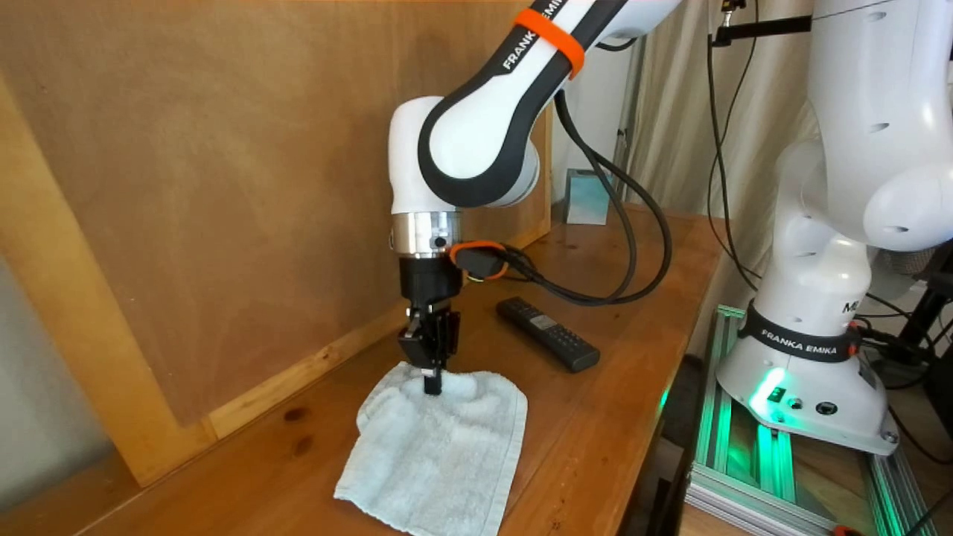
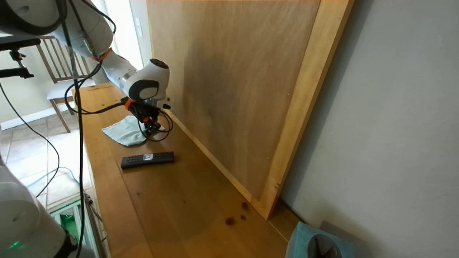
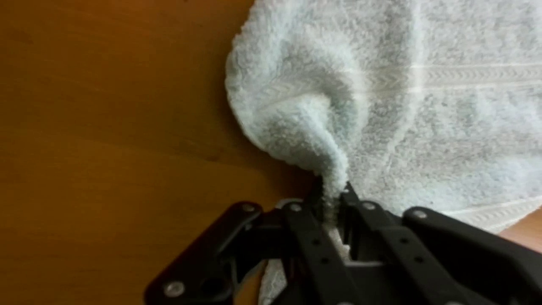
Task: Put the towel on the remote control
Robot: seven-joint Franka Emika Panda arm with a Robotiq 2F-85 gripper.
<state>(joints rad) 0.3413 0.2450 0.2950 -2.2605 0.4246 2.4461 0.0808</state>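
The white to pale grey towel (image 1: 447, 458) lies wrinkled on the wooden table in both exterior views (image 2: 124, 132). My gripper (image 1: 432, 381) points down at the towel's edge nearest the remote. In the wrist view the gripper (image 3: 332, 199) is shut on a bunched fold of the towel (image 3: 444, 135). Most of the towel rests on the table. The black remote control (image 1: 549, 335) lies flat and uncovered on the table, apart from the towel. It also shows in an exterior view (image 2: 147, 159), closer to that camera than the gripper. It is out of the wrist view.
A tall wooden panel (image 1: 246, 186) stands along one long side of the table (image 2: 193, 218). A small blue-grey box (image 1: 587, 197) stands at the table's end, also seen in an exterior view (image 2: 317, 242). Black cables (image 1: 633, 290) hang from the arm above the table.
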